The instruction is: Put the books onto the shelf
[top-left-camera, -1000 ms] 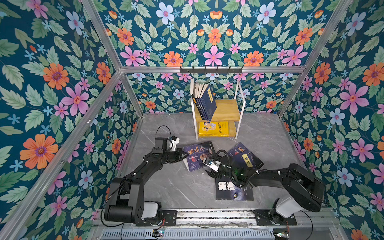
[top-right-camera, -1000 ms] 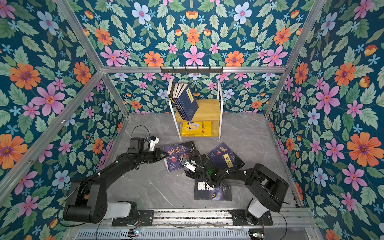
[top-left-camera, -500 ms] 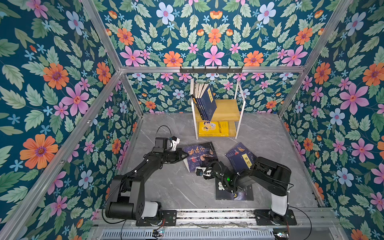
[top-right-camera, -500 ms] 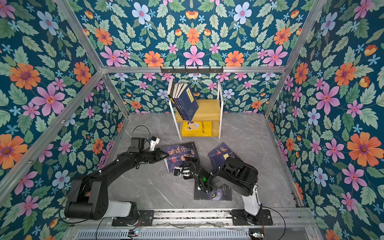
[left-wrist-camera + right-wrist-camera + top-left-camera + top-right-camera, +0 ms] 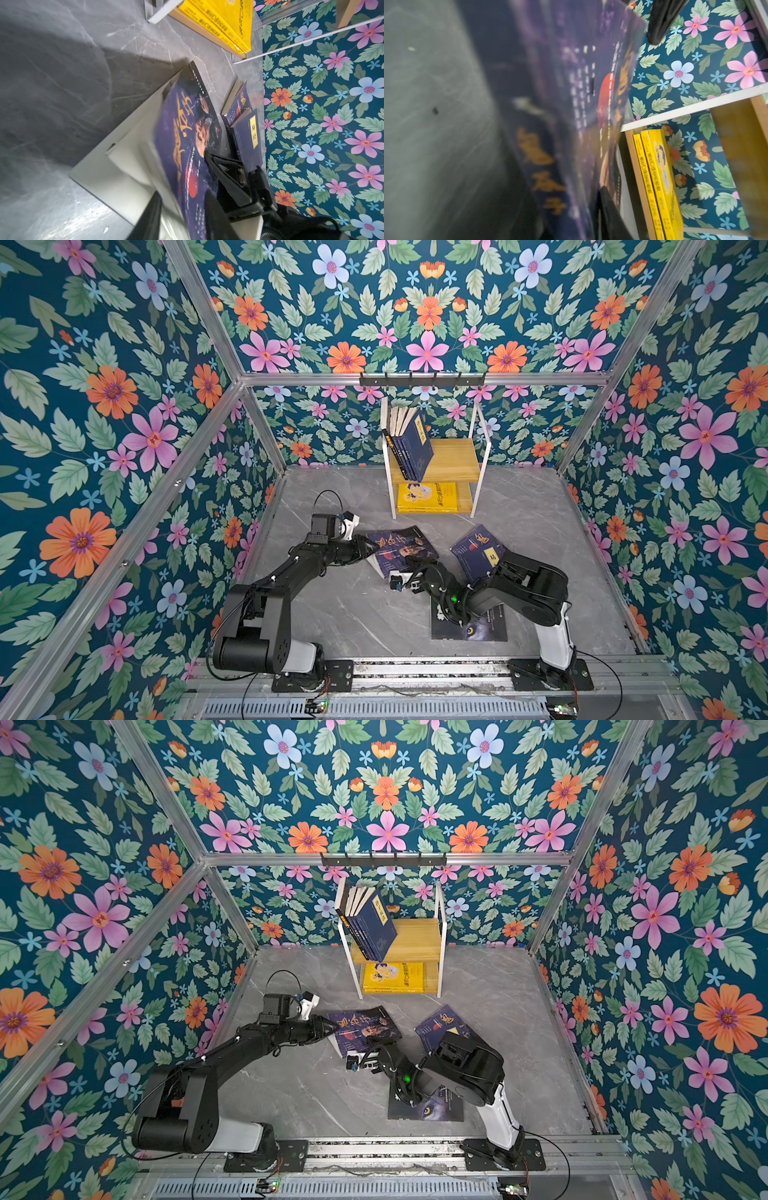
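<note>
1. The shelf (image 5: pixel 478 456), white-framed with two yellowish boards, is being kept upright at the back wall.
2. Navy books (image 5: pixel 415 448) are being leaned together on its upper board; yellow books (image 5: pixel 428 497) are lying flat below.
3. A portrait-cover book (image 5: pixel 401 547), its cover being held raised, a yellow-labelled navy book (image 5: pixel 484 556) and a wolf-eye book (image 5: pixel 478 630) are lying in front.

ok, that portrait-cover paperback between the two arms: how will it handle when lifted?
Probably floppy: the portrait-cover paperback shows its cover bowing away from the white pages. Likely light, since it looks thin. The smooth-looking cover may slip from an edge pinch.
</note>
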You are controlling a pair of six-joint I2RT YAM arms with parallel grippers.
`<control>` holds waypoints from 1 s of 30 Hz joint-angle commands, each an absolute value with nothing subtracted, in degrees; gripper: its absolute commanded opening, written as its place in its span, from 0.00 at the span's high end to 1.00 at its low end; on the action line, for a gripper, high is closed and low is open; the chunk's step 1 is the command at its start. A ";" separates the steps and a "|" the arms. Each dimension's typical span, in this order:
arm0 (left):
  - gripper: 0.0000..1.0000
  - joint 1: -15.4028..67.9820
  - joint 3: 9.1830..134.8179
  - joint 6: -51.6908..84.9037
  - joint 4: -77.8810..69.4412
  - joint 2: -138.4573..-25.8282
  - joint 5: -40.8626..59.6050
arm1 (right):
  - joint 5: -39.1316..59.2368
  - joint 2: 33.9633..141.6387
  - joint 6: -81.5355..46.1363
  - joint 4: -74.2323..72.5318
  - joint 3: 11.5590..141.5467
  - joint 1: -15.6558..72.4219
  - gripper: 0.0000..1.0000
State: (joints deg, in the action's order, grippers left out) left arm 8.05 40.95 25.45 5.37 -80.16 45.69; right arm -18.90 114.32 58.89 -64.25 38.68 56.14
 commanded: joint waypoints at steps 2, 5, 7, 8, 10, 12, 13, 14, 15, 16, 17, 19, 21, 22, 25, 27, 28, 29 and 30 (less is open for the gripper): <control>0.46 5.93 40.39 22.40 5.44 -76.42 40.13 | -19.02 110.26 59.10 -63.52 38.22 56.29 0.94; 0.36 4.24 40.51 18.73 6.50 -73.29 36.63 | -19.32 106.93 59.58 -60.10 38.25 56.84 0.98; 0.30 3.57 40.78 16.06 7.74 -71.44 34.23 | -19.15 105.28 60.07 -58.69 38.30 56.93 0.98; 0.26 3.23 40.83 15.05 7.93 -70.38 33.44 | -19.41 104.49 60.29 -58.36 38.48 56.95 0.98; 0.22 2.52 40.94 14.04 8.08 -68.74 32.74 | -20.09 103.12 60.38 -58.36 38.38 56.95 0.98; 0.17 2.20 41.71 12.62 8.75 -67.74 32.02 | -20.18 101.25 60.30 -55.27 38.15 56.91 0.99; 0.11 2.24 42.22 11.53 9.35 -67.22 31.00 | -20.29 100.10 60.07 -54.34 38.08 56.91 1.00; 0.02 2.13 42.72 10.58 10.02 -66.63 29.19 | -20.48 99.19 59.67 -53.73 37.99 56.95 1.00; 0.00 2.11 43.29 9.65 10.79 -66.09 27.10 | -20.76 98.53 59.65 -53.25 37.89 56.95 1.00; 0.00 2.11 43.71 8.58 11.07 -65.24 24.87 | -21.17 97.79 59.72 -52.93 37.72 56.93 1.00; 0.00 2.11 44.08 7.45 11.19 -64.49 23.09 | -21.64 97.08 59.98 -52.99 37.62 56.97 1.00; 0.00 2.15 44.91 5.65 11.33 -63.42 20.92 | -21.68 95.59 60.75 -52.38 37.28 57.12 1.00; 0.00 2.12 46.06 5.36 12.24 -62.94 19.95 | -21.79 92.49 61.75 -50.04 37.17 57.22 1.00; 0.00 2.16 46.62 5.36 12.63 -62.76 19.97 | -21.85 91.29 62.09 -48.77 37.18 57.22 1.00; 0.00 2.14 46.45 4.84 12.39 -61.56 19.90 | -22.00 88.08 62.83 -45.89 37.00 57.22 1.00; 0.00 2.20 46.48 4.54 12.94 -61.16 19.20 | -22.25 86.27 62.63 -44.12 37.17 57.22 1.00; 0.00 2.15 46.56 4.24 13.62 -61.16 19.10 | -22.81 85.60 62.17 -43.01 37.26 56.89 1.00; 0.00 2.11 46.34 4.50 13.88 -61.16 19.24 | -23.35 85.10 61.71 -42.40 37.18 56.58 1.00; 0.00 1.94 45.63 4.78 13.50 -60.93 19.72 | -23.51 84.95 61.38 -42.38 36.89 56.23 1.00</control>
